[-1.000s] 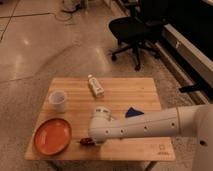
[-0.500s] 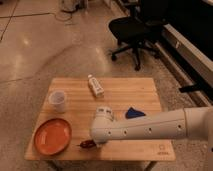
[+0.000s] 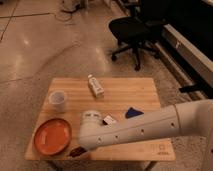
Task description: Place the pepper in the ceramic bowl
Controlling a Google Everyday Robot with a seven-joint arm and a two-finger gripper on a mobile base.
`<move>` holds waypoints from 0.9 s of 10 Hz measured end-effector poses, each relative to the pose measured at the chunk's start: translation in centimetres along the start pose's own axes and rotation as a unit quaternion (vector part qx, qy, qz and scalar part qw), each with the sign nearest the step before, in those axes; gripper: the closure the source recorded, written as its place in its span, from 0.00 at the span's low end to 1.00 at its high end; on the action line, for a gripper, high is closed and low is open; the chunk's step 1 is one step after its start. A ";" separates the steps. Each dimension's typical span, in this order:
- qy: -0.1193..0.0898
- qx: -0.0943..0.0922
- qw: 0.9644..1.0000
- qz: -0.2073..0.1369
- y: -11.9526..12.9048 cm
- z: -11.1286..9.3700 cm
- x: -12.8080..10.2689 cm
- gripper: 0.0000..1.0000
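Note:
The ceramic bowl [image 3: 52, 135], a wide shallow orange-red dish, sits at the front left of the wooden table [image 3: 125, 90]. The pepper [image 3: 76, 151], a small dark red sliver, shows at the table's front edge just right of the bowl, partly hidden under my white arm [image 3: 135, 130]. My gripper [image 3: 82, 149] is down at the pepper, below the arm's wrist, mostly hidden by it.
A small translucent white cup [image 3: 58, 100] stands at the left, behind the bowl. A white bottle [image 3: 95, 85] lies near the back middle. A small black box [image 3: 109, 120] and a blue object [image 3: 132, 112] lie mid-table. A black office chair [image 3: 132, 30] stands behind the table.
The arm's wrist has shifted slightly forward and left, toward the table's front edge. The pepper stays by the gripper near the bowl's right side.

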 end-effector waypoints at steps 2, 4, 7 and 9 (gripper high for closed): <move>0.000 0.006 1.000 -0.022 -1.3 -0.7 -2.0 1.00; -0.001 0.009 0.999 -0.042 -3.1 -1.2 -3.9 1.00; 0.007 0.008 0.999 -0.053 -5.4 -1.2 -5.1 1.00; 0.014 0.009 0.998 -0.056 -6.8 -1.0 -5.7 0.98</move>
